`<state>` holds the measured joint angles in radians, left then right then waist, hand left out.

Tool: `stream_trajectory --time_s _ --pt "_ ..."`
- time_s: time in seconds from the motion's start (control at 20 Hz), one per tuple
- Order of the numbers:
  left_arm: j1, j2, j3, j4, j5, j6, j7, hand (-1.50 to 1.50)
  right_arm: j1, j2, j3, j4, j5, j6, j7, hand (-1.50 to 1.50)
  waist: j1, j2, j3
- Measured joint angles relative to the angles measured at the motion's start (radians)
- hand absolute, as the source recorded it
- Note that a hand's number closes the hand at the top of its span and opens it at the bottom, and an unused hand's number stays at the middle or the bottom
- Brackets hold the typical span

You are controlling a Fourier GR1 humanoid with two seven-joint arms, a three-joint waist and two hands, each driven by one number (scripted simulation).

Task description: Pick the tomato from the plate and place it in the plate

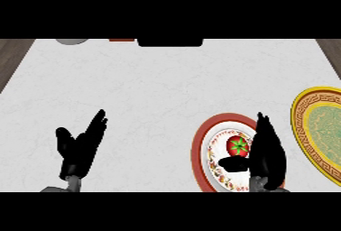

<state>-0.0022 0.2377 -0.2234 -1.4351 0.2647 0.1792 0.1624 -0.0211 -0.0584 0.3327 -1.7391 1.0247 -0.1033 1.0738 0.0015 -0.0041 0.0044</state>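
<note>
A red tomato (238, 145) with a green stem lies on a white plate with a red rim (202, 144) at the lower right. My right hand (268, 151) stands over that plate, its straight fingers just right of the tomato and its thumb (234, 162) below it; the hand is open and hides part of the plate. A second plate (301, 122), yellow-rimmed with a green centre, lies at the right edge, partly cut off. My left hand (81, 149) rests open at the lower left, fingers up, holding nothing.
The counter top (166, 90) is pale marble. At its far edge sit a grey round object (72, 41), a red-brown item (122, 39) and a black object (170, 42). Dark wood floor (10, 56) shows past the counter's left and right edges.
</note>
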Motion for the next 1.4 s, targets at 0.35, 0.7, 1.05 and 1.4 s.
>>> stream_trajectory --time_s 0.35,0.7,1.05,1.4 --pt "0.013 -0.011 0.024 -0.002 -0.02 -0.025 -0.015 0.0 -0.022 0.027 -0.052 0.105 -0.027 0.02 -0.049 1.5 0.002 -0.001 0.001" --pt "0.007 -0.024 0.043 0.001 -0.04 -0.041 -0.005 0.0 -0.046 0.023 -0.03 0.146 0.007 0.068 -0.063 1.5 0.0 -0.001 0.0" --pt "0.021 -0.036 0.062 -0.018 -0.052 -0.054 0.011 0.0 -0.025 -0.008 -0.027 0.128 0.085 0.038 -0.097 1.5 -0.001 -0.001 -0.002" --pt "0.017 -0.044 0.063 -0.014 -0.064 -0.045 0.025 0.0 0.079 0.007 0.244 -0.043 0.213 -0.045 -0.202 1.5 -0.009 -0.005 -0.001"
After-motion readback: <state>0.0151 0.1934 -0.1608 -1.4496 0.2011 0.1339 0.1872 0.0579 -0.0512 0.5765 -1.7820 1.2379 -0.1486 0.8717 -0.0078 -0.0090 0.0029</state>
